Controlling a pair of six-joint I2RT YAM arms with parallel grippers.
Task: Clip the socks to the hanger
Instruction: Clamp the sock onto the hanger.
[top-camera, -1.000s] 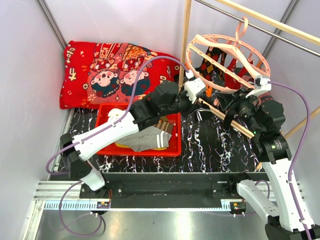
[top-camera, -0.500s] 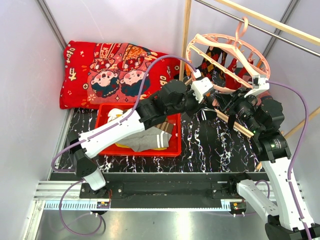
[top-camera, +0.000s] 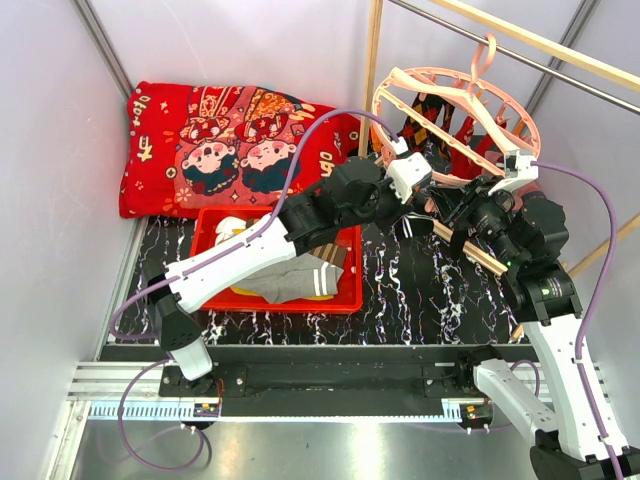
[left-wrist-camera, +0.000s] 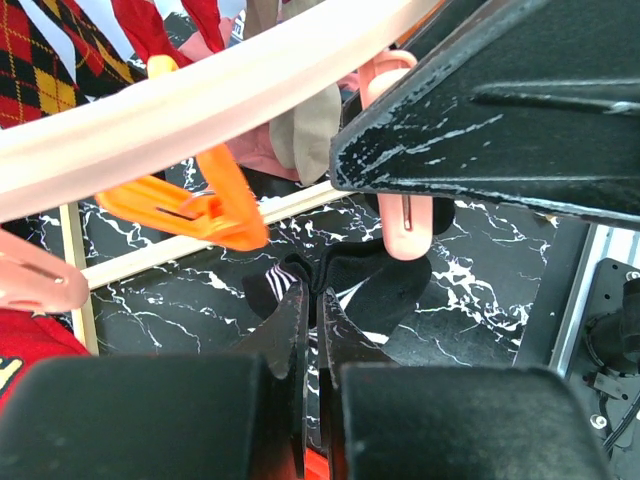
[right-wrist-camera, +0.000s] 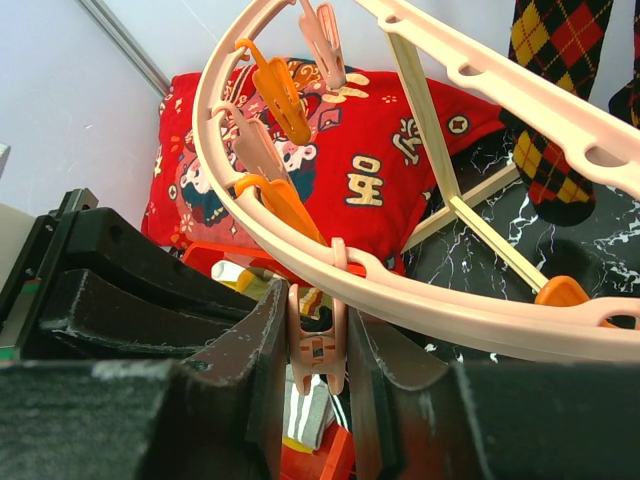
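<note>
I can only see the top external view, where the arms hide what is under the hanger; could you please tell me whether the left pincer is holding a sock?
Observer: Yes. In the left wrist view, the left pincer is shut on a black, white-striped sock.
Operator: Thank you. What is the right pincer doing?
Observer: In its own wrist view, the right pincer is closed on a pink clip that hangs from the hanger.
Operator: Is the sock in that clip yet?
Observer: The left wrist view shows the clip's lower end right at the sock's top edge. I cannot tell whether it grips the fabric.
</note>
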